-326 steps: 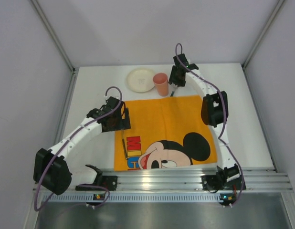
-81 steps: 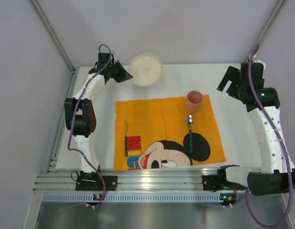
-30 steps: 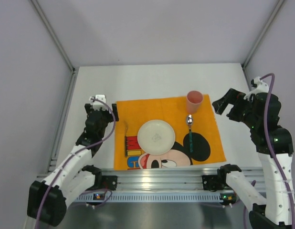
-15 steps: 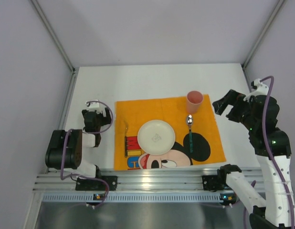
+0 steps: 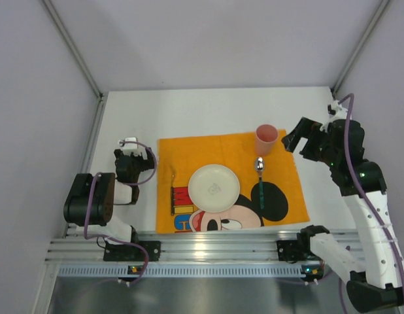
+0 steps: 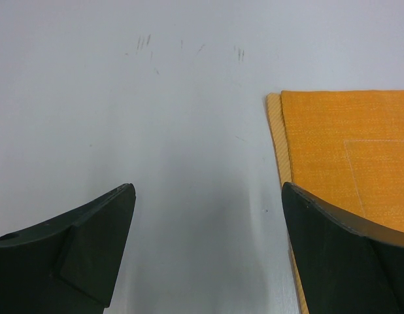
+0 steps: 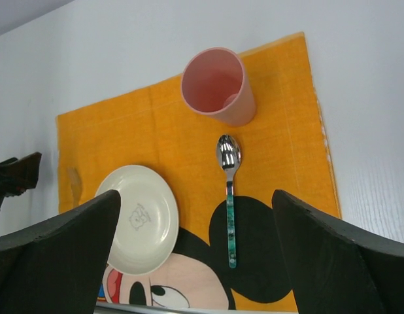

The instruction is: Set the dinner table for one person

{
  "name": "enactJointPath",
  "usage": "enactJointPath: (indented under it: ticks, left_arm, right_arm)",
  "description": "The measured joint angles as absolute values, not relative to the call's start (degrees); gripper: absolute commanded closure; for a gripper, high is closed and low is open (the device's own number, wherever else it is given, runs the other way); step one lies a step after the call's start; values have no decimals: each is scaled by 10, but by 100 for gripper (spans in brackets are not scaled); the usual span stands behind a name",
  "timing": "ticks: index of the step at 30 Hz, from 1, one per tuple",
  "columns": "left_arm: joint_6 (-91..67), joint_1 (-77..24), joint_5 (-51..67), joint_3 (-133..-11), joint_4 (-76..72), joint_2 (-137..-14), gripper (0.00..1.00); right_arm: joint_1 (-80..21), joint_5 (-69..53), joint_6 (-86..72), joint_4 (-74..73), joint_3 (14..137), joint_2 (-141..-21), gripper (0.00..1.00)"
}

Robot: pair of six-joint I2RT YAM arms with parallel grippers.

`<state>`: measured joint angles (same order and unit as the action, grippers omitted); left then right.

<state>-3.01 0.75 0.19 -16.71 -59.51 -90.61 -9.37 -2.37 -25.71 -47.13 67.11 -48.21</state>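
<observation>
Top view: the white worktop (image 5: 215, 111) is carrying an orange mat (image 5: 189, 149), with a plate (image 5: 214, 188), a spoon (image 5: 259, 180) and a pink cup (image 5: 266, 138) sitting on it.

Left wrist: the left jaws are standing wide and empty over bare worktop, beside the mat's corner.

Right wrist: the right jaws are gaping wide, holding nothing, well clear of cup and spoon.

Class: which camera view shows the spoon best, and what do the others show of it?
Right wrist: the spoon lies whole and large, shiny bowl and green handle clear. Top external shows the spoon whole but small, beside the plate. Left wrist shows none of it, only dinner table and mat.
</observation>
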Motion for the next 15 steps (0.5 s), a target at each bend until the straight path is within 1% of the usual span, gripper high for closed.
enactJointPath:
  ticks: [7,9,12,15]
  left_arm:
    - [-30,7,2,-167,-596,-906,1]
    - [-30,7,2,-167,-596,-906,1]
    - [-30,7,2,-167,-597,-906,1]
    - [-30,7,2,-167,-598,-906,1]
  right_arm:
    - [-101,-9,-266,-431,667,-564,0]
    - [-121,13,-264,-402,645,-580,0]
    - [-181,87,-233,-325,554,-569,0]
    - [-201,147,-186,-243,451,-544,0]
